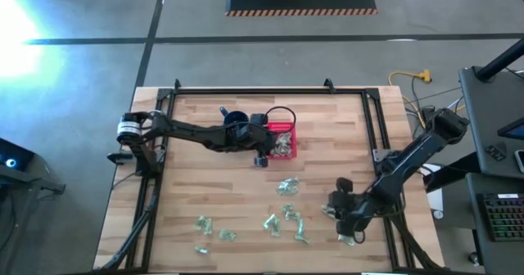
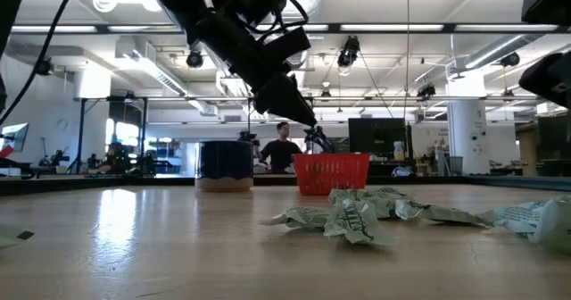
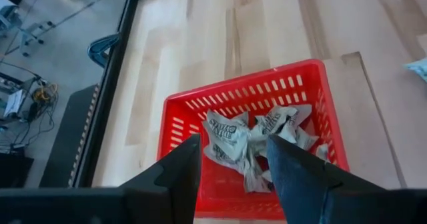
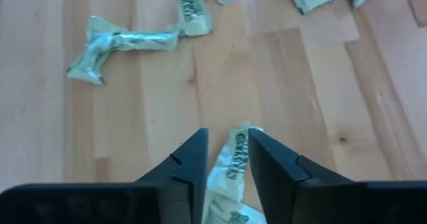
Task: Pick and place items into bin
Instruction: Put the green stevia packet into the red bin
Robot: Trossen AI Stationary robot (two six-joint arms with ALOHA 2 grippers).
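Right wrist view is showing me my right gripper with its two dark fingers parted and holding nothing, a pale green wrapper lying on the table beneath them, seen through the narrow gap. From the high view that gripper is sitting low over the table's near right corner, and loose wrappers are lying scattered across the wooden table toward the left, one cluster near the middle and others along the near edge (I am counting roughly ten, though some are too small to separate).

My left gripper is hanging above the red basket with its fingers spread apart and nothing between them. I am seeing several crumpled wrappers in the basket lying on its floor. In the high view the basket is standing near the far middle of the table, with a dark blue mug just beside it to the left.
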